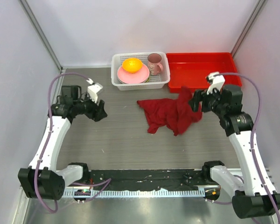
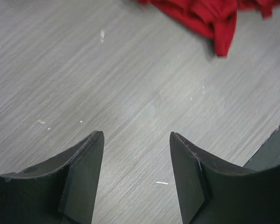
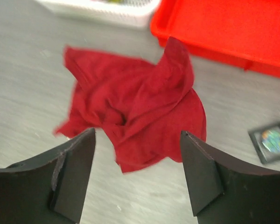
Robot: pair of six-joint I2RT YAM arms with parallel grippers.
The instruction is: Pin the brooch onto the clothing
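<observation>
T-shirt (image 1: 170, 114): crumpled; best spread flat first
Right gripper (image 3: 137, 140): apart, empty, near T-shirt
Left gripper (image 2: 136, 137): apart, empty, well off T-shirt

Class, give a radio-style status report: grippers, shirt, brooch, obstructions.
Left gripper open, empty, over bare table. Right gripper open, facing shirt. Shirt crumpled, brooch visible in its case, right of shirt. Red tray behind shirt, not blocking.

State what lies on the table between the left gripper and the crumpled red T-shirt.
Nothing: the stretch from the left gripper to the red T-shirt is bare grey table, seen in the top external view and the left wrist view.
</observation>
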